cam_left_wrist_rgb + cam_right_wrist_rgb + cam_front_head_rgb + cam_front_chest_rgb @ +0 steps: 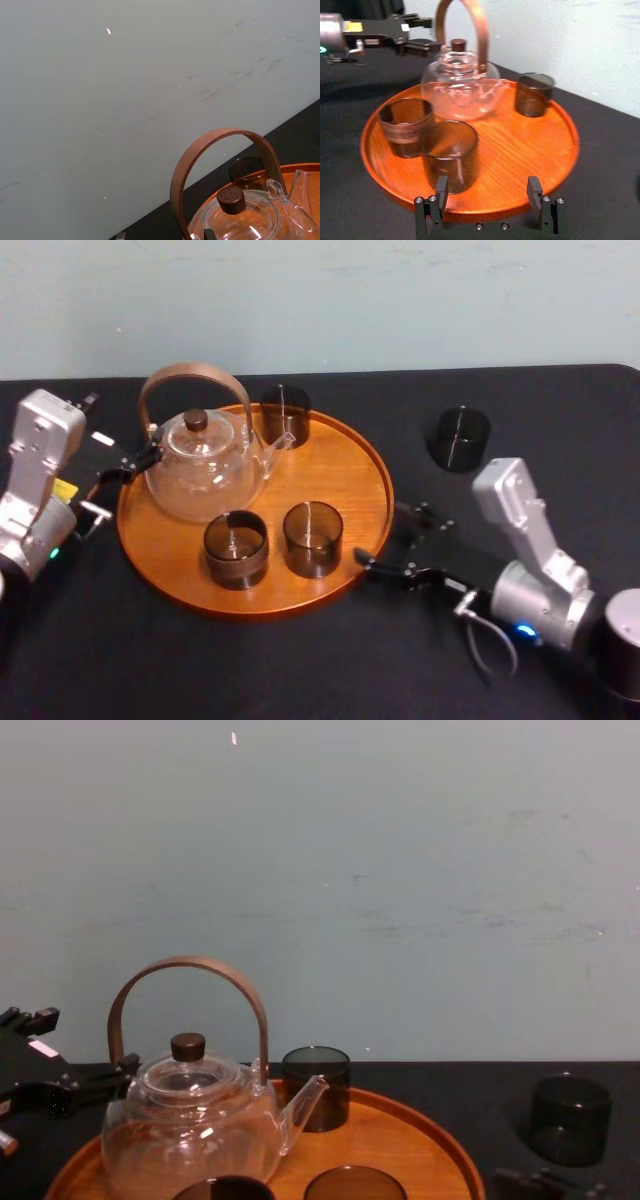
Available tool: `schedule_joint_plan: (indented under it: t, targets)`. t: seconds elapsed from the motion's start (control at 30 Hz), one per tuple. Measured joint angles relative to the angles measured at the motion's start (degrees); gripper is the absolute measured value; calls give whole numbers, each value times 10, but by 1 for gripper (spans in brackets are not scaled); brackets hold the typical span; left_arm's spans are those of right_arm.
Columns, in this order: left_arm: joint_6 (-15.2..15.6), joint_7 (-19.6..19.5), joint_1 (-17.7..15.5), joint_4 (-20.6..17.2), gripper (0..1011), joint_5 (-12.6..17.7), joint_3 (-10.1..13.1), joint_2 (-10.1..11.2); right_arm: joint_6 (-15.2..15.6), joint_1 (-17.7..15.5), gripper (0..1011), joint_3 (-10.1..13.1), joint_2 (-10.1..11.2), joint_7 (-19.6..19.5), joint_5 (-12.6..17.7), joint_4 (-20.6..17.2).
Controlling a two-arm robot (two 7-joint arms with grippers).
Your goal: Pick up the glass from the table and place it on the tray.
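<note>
The right gripper (383, 535) hung spread and empty just outside the tray (350, 455), probably freed to fetch the glass (460, 438) standing on the table (300, 660) beyond it, well apart, while the left gripper (128, 480) idled, spread, beside the teapot (205, 465).

The chest view's lower edge cuts off the near half of the tray (410, 1145), leaves only the rims of the left front glass (225, 1188) and the right front glass (355, 1184), and hides most of the right end effector (545, 1183). The left wrist view crops the body of the teapot (250, 222).
</note>
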Motion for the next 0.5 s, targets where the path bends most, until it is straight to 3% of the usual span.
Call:
schedule_joint_plan:
  t: [0.2, 0.5]
  targets:
    - [0, 0, 0, 0, 1009, 0, 0, 0, -8, -27, 1002, 41, 17, -20, 13, -21]
    - [0, 0, 0, 0, 1009, 0, 0, 0, -12, -39, 1002, 93, 23, -40, 30, -21]
